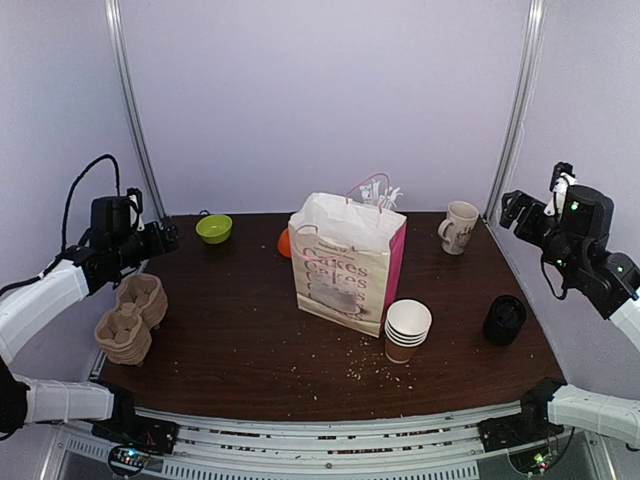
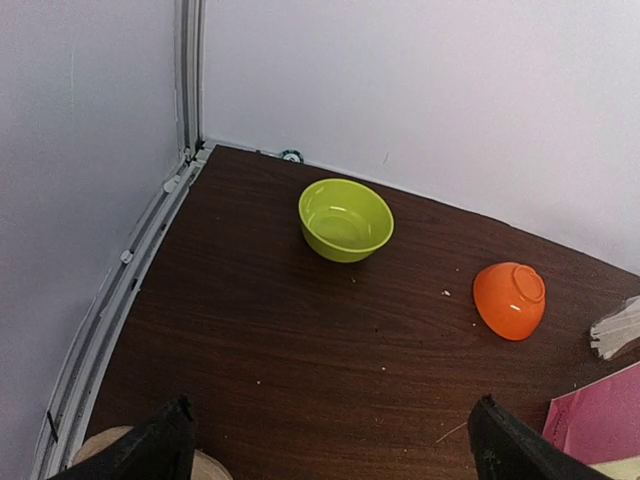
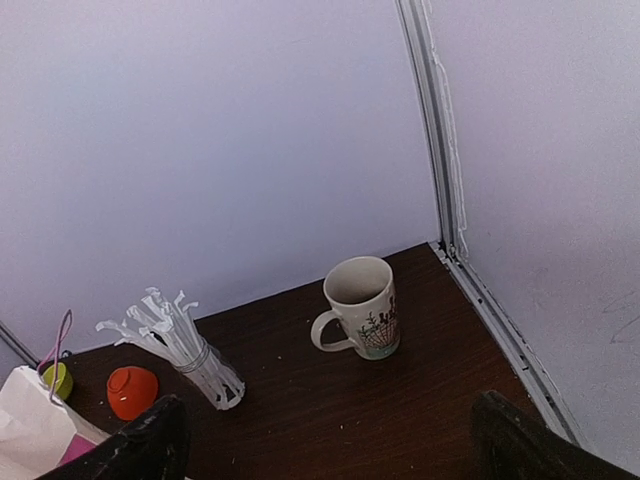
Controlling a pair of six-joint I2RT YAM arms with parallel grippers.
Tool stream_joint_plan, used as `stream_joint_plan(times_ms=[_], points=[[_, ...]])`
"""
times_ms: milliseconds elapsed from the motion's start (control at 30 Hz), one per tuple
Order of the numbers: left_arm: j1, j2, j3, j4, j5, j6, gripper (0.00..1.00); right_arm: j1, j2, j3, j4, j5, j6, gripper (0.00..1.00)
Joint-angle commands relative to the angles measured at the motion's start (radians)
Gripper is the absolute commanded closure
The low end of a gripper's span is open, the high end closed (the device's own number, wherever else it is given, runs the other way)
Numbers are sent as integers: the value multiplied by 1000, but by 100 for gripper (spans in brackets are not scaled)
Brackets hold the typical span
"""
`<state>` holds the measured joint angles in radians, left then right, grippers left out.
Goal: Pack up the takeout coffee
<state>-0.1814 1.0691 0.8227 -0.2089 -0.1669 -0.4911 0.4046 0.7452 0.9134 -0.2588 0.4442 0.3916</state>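
The takeout coffee cup [image 1: 407, 330] stands upright on the worktop [image 1: 230, 340], at 5 o'clock from the paper bag [image 1: 345, 265] and just beside it. It tops a short stack of brown kraft cups, its mouth open and white inside. A squat black stack of lids [image 1: 503, 320] sits at 3 o'clock from the cup, apart from it. The left hand [image 2: 327, 445] hangs above the worktop's 10 o'clock corner with its fingers spread wide, looking down on a green bowl [image 2: 345, 219] and an overturned orange bowl [image 2: 510, 299]. The right hand [image 3: 330, 440] is above the 2 o'clock corner, fingers likewise wide apart, over a printed mug [image 3: 360, 308] and a bundle of white straws [image 3: 185, 350]. Pulp cup carriers [image 1: 130, 318] lie at the 9 o'clock edge.
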Motion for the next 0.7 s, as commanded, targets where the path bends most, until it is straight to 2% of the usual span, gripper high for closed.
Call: stream_joint_plan(times_ms=[0, 167, 267, 500, 667], points=[[23, -16, -19, 91, 66, -13, 2, -8, 24, 71, -61, -122, -20, 0], [24, 19, 11, 118, 288, 31, 2, 8, 129, 165, -159, -244, -4, 2], [-17, 44, 57, 108, 387, 54, 2, 31, 183, 200, -205, -297, 10, 3], [-189, 105, 186, 25, 447, 87, 2, 142, 230, 152, -241, -348, 63, 5], [-202, 114, 181, 25, 422, 67, 2, 205, 233, 51, -240, -380, 144, 8]])
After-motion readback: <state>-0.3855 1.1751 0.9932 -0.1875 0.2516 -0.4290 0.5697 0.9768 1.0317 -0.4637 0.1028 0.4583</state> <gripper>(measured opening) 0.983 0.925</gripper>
